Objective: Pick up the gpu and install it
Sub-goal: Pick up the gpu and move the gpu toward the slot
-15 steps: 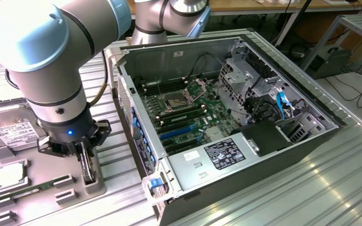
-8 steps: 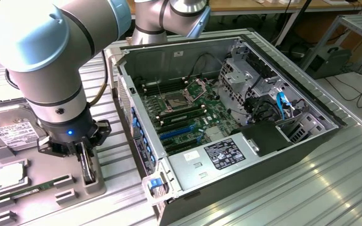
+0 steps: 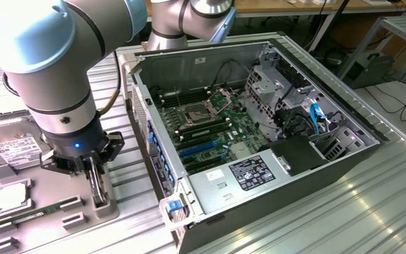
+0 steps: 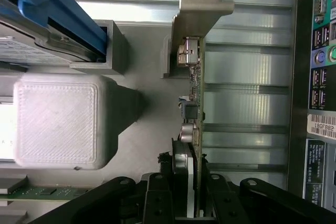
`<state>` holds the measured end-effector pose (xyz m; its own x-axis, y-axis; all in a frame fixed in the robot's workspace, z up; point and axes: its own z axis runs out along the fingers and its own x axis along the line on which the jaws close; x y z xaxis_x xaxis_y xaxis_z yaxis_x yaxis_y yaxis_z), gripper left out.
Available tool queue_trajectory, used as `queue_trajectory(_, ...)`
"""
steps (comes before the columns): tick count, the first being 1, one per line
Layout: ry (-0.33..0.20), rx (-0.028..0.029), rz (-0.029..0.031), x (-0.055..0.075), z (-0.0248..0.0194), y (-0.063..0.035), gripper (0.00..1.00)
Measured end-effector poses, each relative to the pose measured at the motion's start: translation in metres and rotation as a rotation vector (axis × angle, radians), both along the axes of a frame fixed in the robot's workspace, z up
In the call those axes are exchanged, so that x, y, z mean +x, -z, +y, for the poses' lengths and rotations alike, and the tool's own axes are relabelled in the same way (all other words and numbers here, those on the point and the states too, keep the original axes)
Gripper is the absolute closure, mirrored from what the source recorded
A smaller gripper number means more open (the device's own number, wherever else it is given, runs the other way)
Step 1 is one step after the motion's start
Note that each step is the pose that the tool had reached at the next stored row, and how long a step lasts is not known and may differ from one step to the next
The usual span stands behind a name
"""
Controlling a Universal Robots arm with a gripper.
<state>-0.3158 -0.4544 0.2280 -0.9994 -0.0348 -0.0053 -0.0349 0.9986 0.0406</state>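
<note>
Black end effector (image 3: 97,191) is closed narrowly on the gpu (image 4: 192,93), which stands on edge at the grey holder (image 3: 108,210) beside the open computer case (image 3: 188,69). The grasp looks made, but the card is not yet in the case.

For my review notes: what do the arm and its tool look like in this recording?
The arm is built of thick silver-grey tubes with pale blue caps on the joints. Its wrist end is a black collar carrying a small blue light. A dark cable runs beside it. The tool is black, with jointed linkage bars and narrow fingers.
</note>
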Motion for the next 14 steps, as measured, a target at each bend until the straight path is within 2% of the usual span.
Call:
queue_trajectory(11,0.000,0.0000,0.0000,0.000,0.0000,-0.0132,0.71)
queue_trajectory(14,0.000,0.0000,0.0000,0.000,0.0000,-0.0204,0.71)
